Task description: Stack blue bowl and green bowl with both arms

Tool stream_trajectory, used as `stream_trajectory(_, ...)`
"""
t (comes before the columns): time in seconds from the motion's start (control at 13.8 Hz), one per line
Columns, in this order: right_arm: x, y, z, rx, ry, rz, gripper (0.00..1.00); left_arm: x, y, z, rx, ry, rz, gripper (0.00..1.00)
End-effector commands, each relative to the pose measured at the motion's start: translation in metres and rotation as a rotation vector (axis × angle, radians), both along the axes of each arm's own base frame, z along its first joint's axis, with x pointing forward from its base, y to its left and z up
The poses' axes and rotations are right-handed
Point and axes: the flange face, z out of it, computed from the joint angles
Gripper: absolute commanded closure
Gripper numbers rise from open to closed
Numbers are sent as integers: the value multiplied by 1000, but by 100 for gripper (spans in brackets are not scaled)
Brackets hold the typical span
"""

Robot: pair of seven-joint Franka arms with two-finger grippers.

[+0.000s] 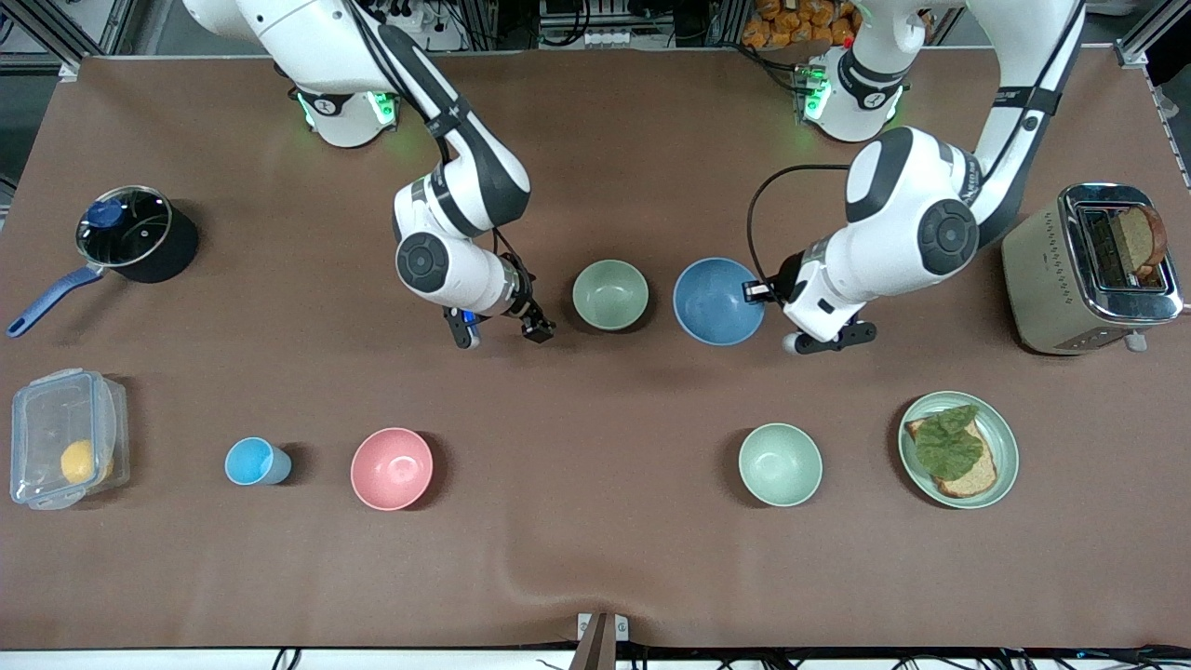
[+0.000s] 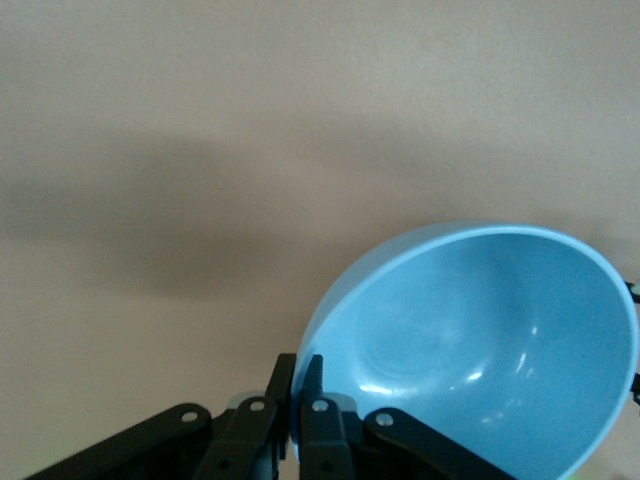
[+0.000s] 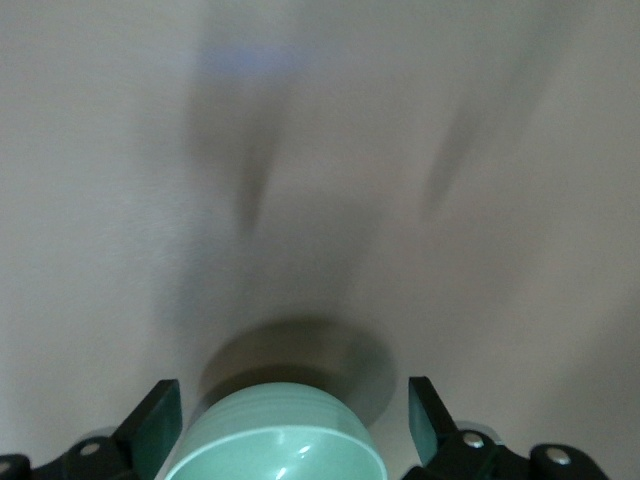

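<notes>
Brown cloth covers the whole table (image 1: pixel 595 577). Starting at the right arm's end, I see a black saucepan (image 1: pixel 140 237) with a glass lid, and nearer the front camera a clear lidded box (image 1: pixel 65 437) with something yellow in it. Next come a small light-blue cup (image 1: pixel 251 462) and a pink bowl (image 1: pixel 392 468).

The right gripper (image 1: pixel 502 330) sits low just beside the green bowl (image 1: pixel 609 294), on the side toward the right arm's end. From the front its fingers look spread wide and hold nothing. The right wrist view adds that the right gripper (image 3: pixel 292 415) faces the green bowl (image 3: pixel 275 450), with the bowl framed between the two pads but touching neither.

The blue bowl (image 1: pixel 716 300) is just beside the green one, toward the left arm's end, with a small gap between them. In the front view the left gripper (image 1: pixel 756 291) is mostly hidden under its own wrist at the blue bowl's edge. Only the left wrist view shows the grip: the left gripper (image 2: pixel 298 385) is pinched onto the rim of the blue bowl (image 2: pixel 480 350), one finger inside and one outside. That bowl is lifted off the cloth.

Farther along lie a second green bowl (image 1: pixel 780 463), a green plate (image 1: pixel 1003 437) carrying bread topped with a leaf, and a toaster (image 1: pixel 1051 270) with a slice in it.
</notes>
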Motion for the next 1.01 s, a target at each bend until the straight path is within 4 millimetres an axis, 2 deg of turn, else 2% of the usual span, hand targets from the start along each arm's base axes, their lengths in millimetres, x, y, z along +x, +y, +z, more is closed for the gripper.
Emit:
stream_trajectory(0.0, -1, -6, -42, 76, 57, -36, 0, -15, -21, 4, 28, -25, 24, 100)
stream_trajectory(0.22, 0, -15, -59, 166, 78, -46, 0, -26, -41, 1, 34, -21, 23, 100)
stream_trajectory(0.58, 0, -9, -63, 208, 82, -111, 0, -48, -71, -9, 50, 7, 4, 100)
stream_trajectory(0.94, 0, -9, -68, 219, 77, -148, 0, -67, -119, -20, 33, -27, 35, 100)
